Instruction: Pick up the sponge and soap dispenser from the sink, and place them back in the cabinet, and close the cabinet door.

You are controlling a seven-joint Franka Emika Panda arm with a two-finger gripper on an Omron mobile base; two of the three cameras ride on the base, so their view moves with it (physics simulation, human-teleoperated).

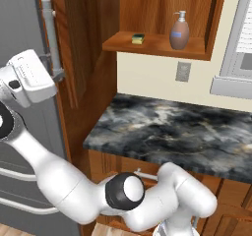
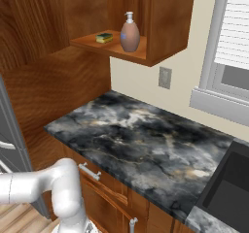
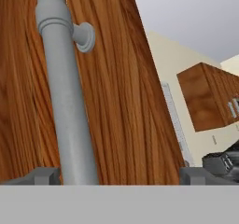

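The reddish-brown cabinet hangs open. On its shelf stand the orange-brown soap dispenser and, to its left, a small flat yellow-green sponge. The cabinet door is swung out to the left. Its grey bar handle runs upright. My gripper is open at the handle's lower end, with the bar between the fingertips and close to the left one. A corner of the black sink shows at the lower right.
A dark marble counter lies under the cabinet, with wooden drawer fronts below. A grey refrigerator stands left of the door. A window and a wall outlet are on the back wall.
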